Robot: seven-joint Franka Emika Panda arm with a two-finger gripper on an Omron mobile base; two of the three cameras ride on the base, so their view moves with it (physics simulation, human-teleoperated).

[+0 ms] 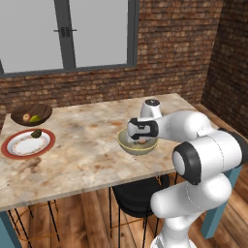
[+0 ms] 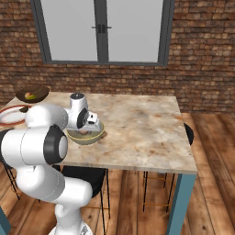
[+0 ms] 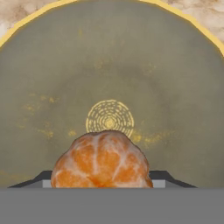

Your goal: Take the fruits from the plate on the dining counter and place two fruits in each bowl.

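My gripper (image 1: 140, 140) reaches down into the pale beige-green bowl (image 1: 138, 150) near the front edge of the dining counter (image 1: 92, 145). It is shut on the brownish-orange fruit (image 3: 101, 159), a segmented round one held just above the bowl's inside (image 3: 109, 65). The right base view shows the gripper (image 2: 85, 132) inside the same bowl (image 2: 88, 139). On the red-rimmed plate (image 1: 19, 147) at the left lies a dark green fruit (image 1: 36, 133). The dark wooden bowl (image 1: 42, 112) behind it holds a reddish fruit (image 1: 26, 117) and a yellow-green one (image 1: 35, 118).
A brick wall with a large window runs behind the counter. A black stool (image 1: 133, 196) stands under the counter's front edge by my base. Another stool (image 2: 187, 134) sits at the counter's right end. The marbled top (image 2: 137, 124) stretches bare to the right of the pale bowl.
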